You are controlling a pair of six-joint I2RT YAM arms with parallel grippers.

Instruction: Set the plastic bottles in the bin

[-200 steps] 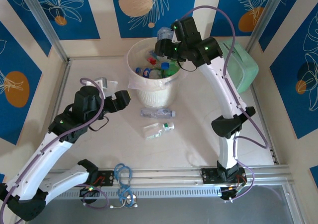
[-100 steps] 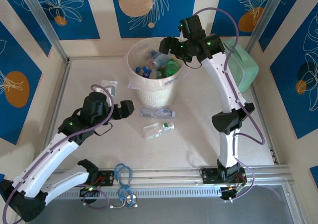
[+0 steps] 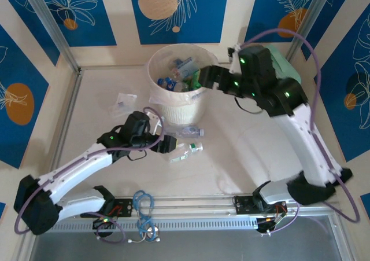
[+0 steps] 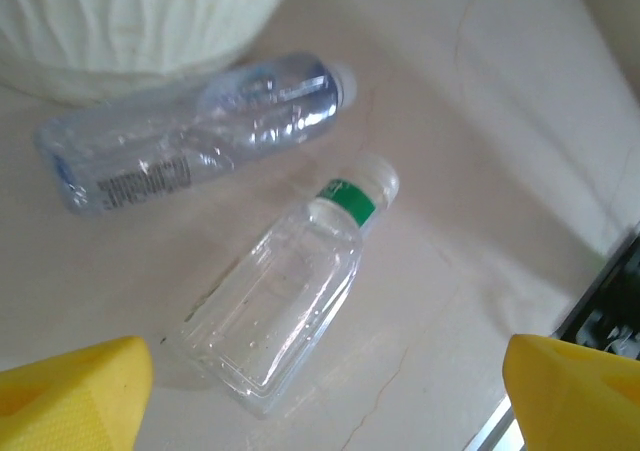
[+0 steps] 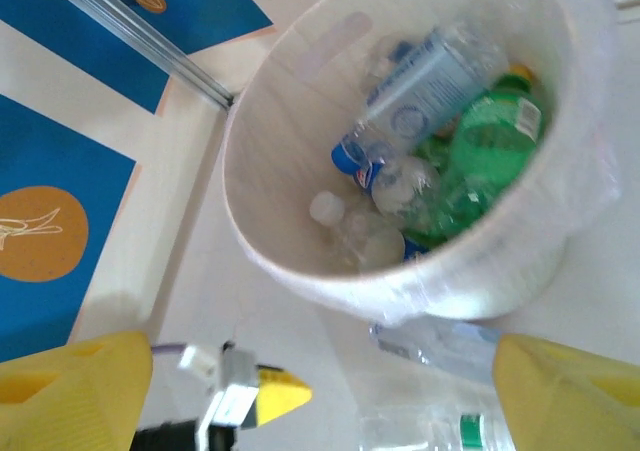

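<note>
The white bin (image 3: pixel 155 61) stands at the back middle with several plastic bottles (image 3: pixel 180 70) inside, among them a green one (image 5: pixel 490 136) and a blue-labelled one (image 5: pixel 420 81). Two plastic bottles lie on the table in front of it: a bluish clear one (image 3: pixel 184 132) (image 4: pixel 200 131) against the bin's foot, and a flat clear one with a green neck band (image 3: pixel 186 150) (image 4: pixel 290 301). My left gripper (image 3: pixel 167 144) (image 4: pixel 325 401) hovers open just left of the flat bottle, touching nothing. My right gripper (image 3: pixel 205 76) (image 5: pixel 320 396) is open and empty at the bin's right rim (image 5: pixel 300 261).
A small clear plastic bag (image 3: pixel 124 102) lies left of the bin. A mint green case (image 3: pixel 284 60) sits behind my right arm. A coil of blue cable (image 3: pixel 143 206) rests on the front rail (image 3: pixel 202 202). Patterned walls close in the table on three sides.
My right gripper let a bottle fall into the bin, opened and drew back to the right. My left arm swung right and forward to the two bottles on the table.
</note>
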